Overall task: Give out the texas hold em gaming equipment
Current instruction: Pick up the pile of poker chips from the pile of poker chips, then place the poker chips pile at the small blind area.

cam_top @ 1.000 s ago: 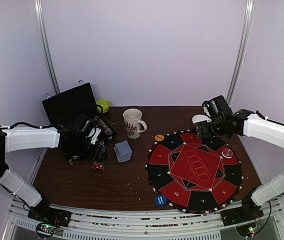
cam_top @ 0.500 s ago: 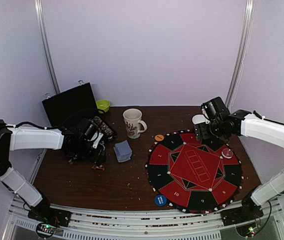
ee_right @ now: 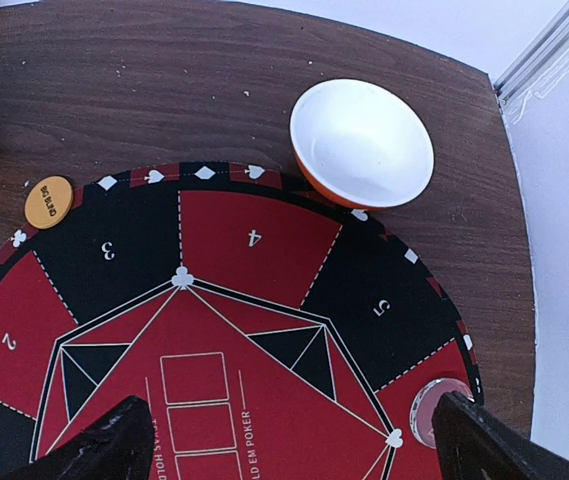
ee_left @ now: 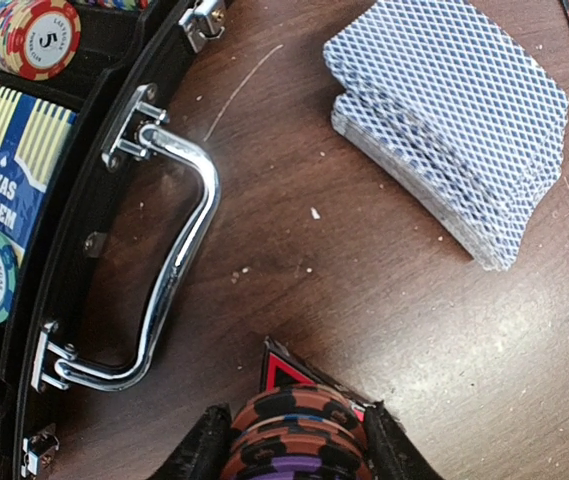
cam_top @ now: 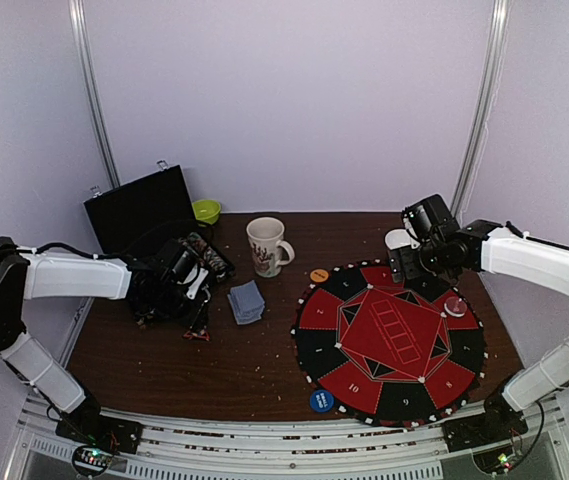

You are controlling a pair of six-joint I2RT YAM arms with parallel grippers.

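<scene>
Two arms are at work over the wooden table (cam_top: 164, 360). Left gripper (ee_left: 297, 462) is clamped on a short stack of poker chips (ee_left: 299, 415), orange-black over purple, with a finger touching each side. It sits low, just off the open chip case (ee_left: 84, 260) by the chrome handle (ee_left: 169, 250). We see bare wood between that handle and the fanned deck of playing cards (ee_left: 454, 120), so there's free room there. More boxed chips (ee_left: 39, 35) sit in the case.

Right gripper (ee_right: 294, 450) is spread wide with nothing in it, above the round poker mat (ee_right: 254, 250). Orange button disc (ee_right: 48, 200) sits at the mat's rim by seat 3. Clear disc (ee_right: 442, 405) sits on the rim past seat 5. White bowl (ee_right: 362, 142) overlaps the mat's far edge, close to the table corner. Blue disc (cam_top: 321, 401) is at the mat's near-left rim. White mug (cam_top: 266, 245) stands apart, behind the cards.
</scene>
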